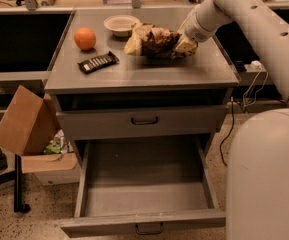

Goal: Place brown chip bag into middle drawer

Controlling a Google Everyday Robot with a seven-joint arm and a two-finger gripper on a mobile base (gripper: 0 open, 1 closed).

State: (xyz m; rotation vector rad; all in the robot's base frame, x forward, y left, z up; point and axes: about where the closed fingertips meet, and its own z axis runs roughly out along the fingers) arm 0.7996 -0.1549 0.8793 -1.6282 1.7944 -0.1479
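On top of the grey metal cabinet (pixel 144 76), toward the back right, I see the brown chip bag (pixel 151 39), a large crinkled foil pack with pale yellow ends. It lies lengthwise, with a dark shadow on the surface beneath it. My gripper (pixel 185 43) sits at the bag's right end, closed down on the pale yellow edge, with the white arm reaching in from the upper right. Just left of the bag stands a small cream round bowl (pixel 120 24), its rim close to the bag's left tip. Further left are a round orange fruit (pixel 85 38) and, nearer the front edge, a flat black candy bar wrapper (pixel 98 62), well apart from the bag. Below, the shallow grey upper drawer (pixel 144 120) is shut. Under it the middle drawer (pixel 144 196), wide, deep grey metal, is pulled fully out. A tilted brown cardboard box (pixel 24 119) leans beside the cabinet's left side.
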